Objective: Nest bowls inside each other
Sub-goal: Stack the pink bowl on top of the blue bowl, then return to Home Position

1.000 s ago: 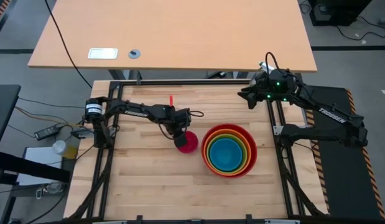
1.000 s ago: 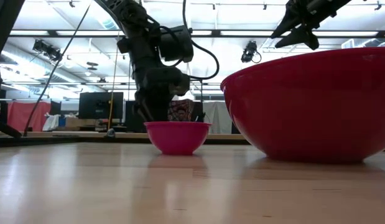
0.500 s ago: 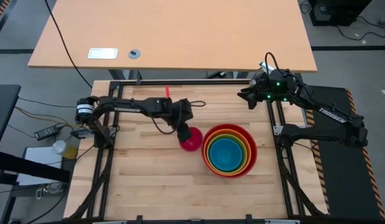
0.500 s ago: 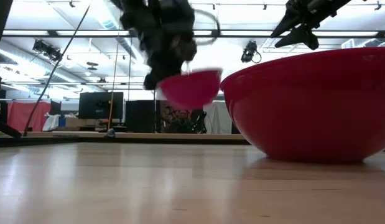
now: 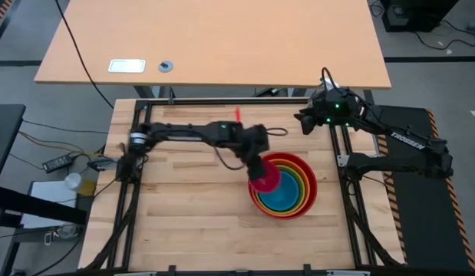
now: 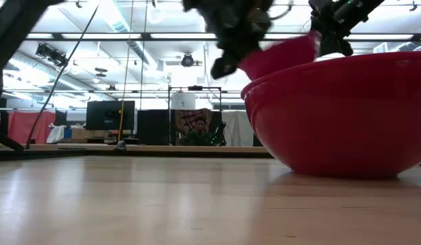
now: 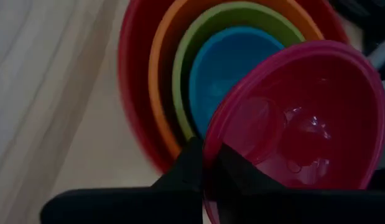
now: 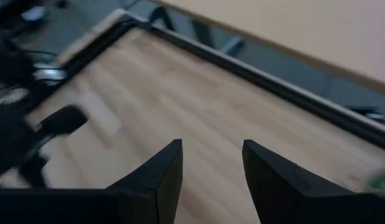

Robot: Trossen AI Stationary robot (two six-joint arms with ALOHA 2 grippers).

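Note:
Red, orange, lime green and blue bowls [image 5: 287, 186] sit nested on the table's right half, the red one [image 6: 339, 116] outermost. The small pink bowl [image 5: 266, 178] hangs tilted over the stack's left rim, with my left gripper [image 5: 258, 169] shut on it; the low view shows it [image 6: 281, 58] above the red bowl's rim. My right gripper [image 5: 305, 119] waits open near the table's far right corner, with nothing between its fingers [image 8: 211, 168]. My left gripper pinches the pink bowl's rim [image 7: 206, 146] on the side nearest the arm, one finger [image 7: 239, 174] inside the bowl and one [image 7: 185, 169] outside. The fingers slant down from the table's left. The bowl is lifted clear and tilted, its opening still mostly upward.
A black metal frame [image 5: 222, 100] runs around the wooden table top. Bare wood lies left of and in front of the stack. A larger tan table [image 5: 214, 38] stands beyond the far edge.
My left gripper has shut on the pink bowl's rim, lifted the bowl off the table and carried it toward the table's right edge, up over the stack's left rim. The bowl, which stood level on the table, now hangs tilted in the air.

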